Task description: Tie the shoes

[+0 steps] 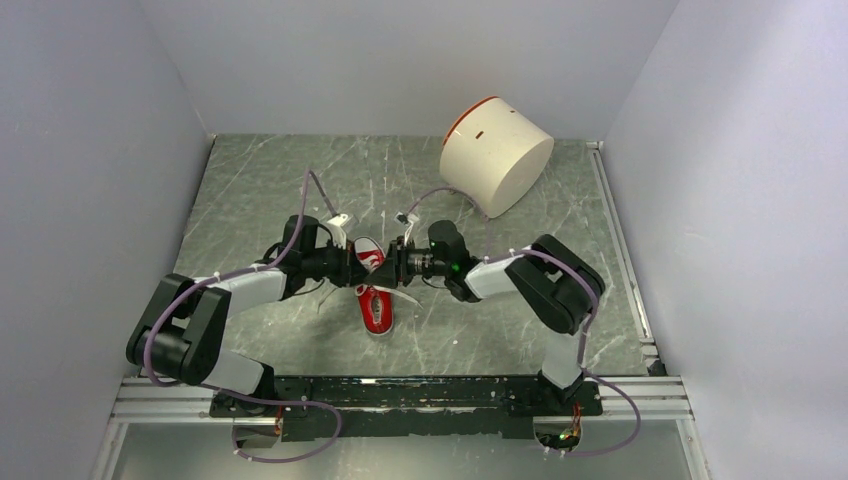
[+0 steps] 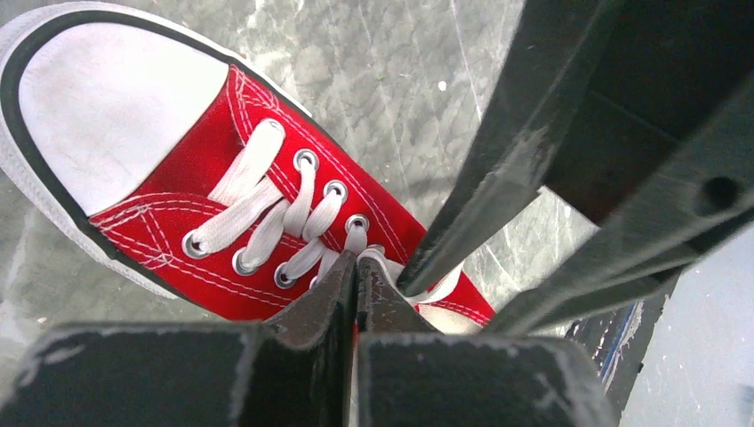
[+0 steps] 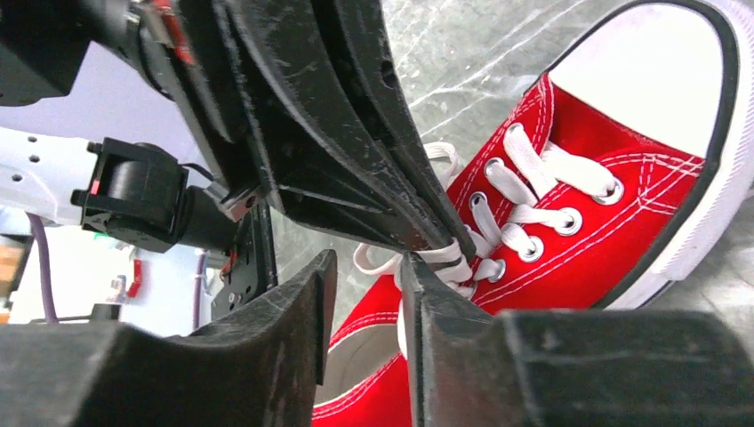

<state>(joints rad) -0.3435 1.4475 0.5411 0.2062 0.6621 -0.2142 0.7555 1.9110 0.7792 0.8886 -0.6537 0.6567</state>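
Observation:
The red canvas sneaker [image 1: 377,308] lies mid-table with its white toe cap pointing away from the arm bases; it also shows in the left wrist view [image 2: 178,169] and the right wrist view [image 3: 613,231]. My left gripper [image 1: 353,268] reaches in from the left, and its jaws [image 2: 356,267] are shut on a white lace [image 3: 453,258] at the top eyelets. My right gripper [image 1: 397,265] comes in from the right. It is open [image 3: 369,262], one finger against the pinched lace, with a loose lace loop [image 3: 378,256] beyond the gap. Its fingers [image 2: 498,178] cross the left wrist view.
A large white cylinder with a red rim [image 1: 495,155] lies on its side at the back right. Grey walls close in the dark marbled table [image 1: 260,200] on three sides. A metal rail [image 1: 400,395] runs along the near edge.

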